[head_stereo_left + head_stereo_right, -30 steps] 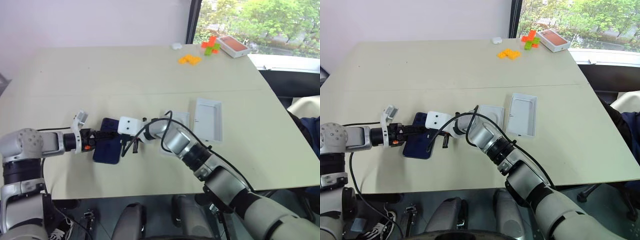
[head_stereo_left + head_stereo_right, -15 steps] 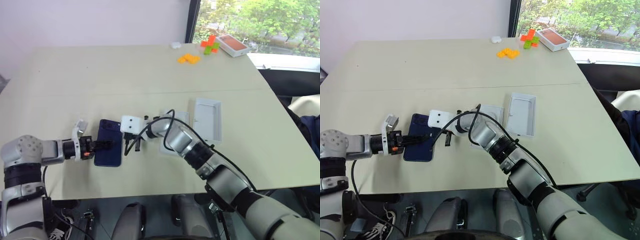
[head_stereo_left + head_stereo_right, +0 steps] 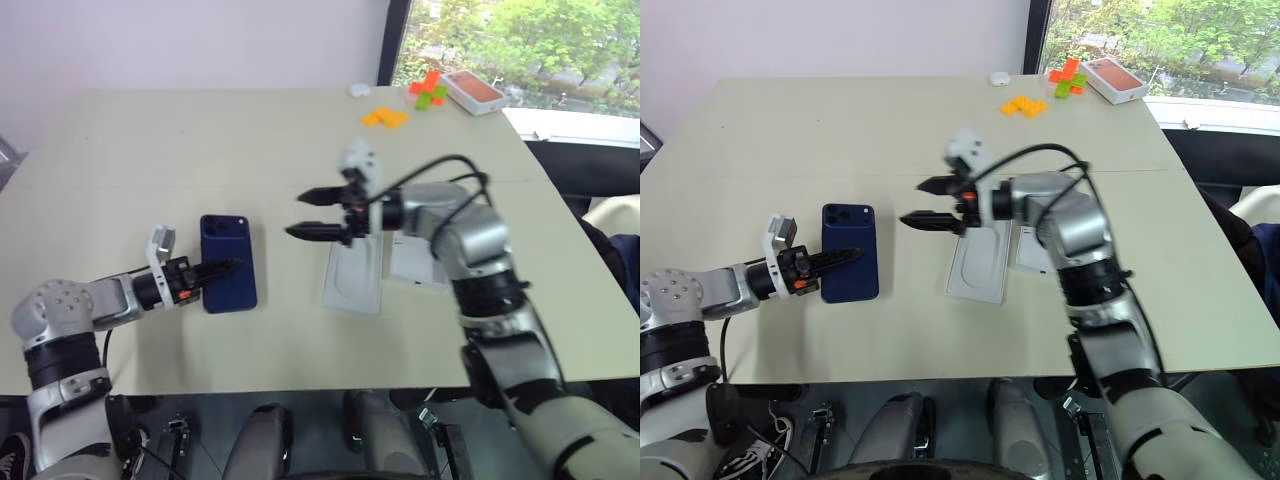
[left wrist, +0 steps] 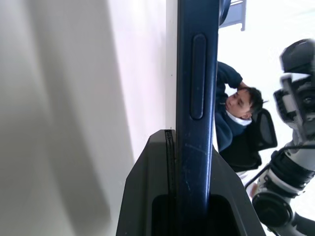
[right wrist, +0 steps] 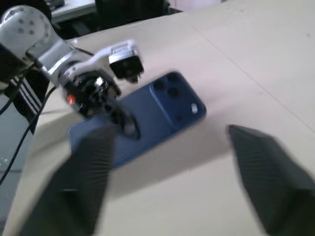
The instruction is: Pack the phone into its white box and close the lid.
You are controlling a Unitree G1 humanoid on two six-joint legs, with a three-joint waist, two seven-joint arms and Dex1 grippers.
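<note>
I had the left gripper [image 3: 840, 260] clamped on the long edge of the phone [image 3: 849, 252], which was held flat, back up, above the table [image 3: 790, 140] to the left of the white parts. The right gripper [image 3: 930, 202] hung above the table with its 2 fingers spread wide, holding nothing, pointing toward the phone. Step in hand: picking up the phone; packing not begun. The white box [image 3: 355, 275] and the lid [image 3: 418, 262] lay side by side under my right arm; I could not tell for certain which was which. Next move calls for carrying the phone across into the tray, level. Table pale beige, window behind, orange blocks [image 3: 384, 118] at the far edge.
</note>
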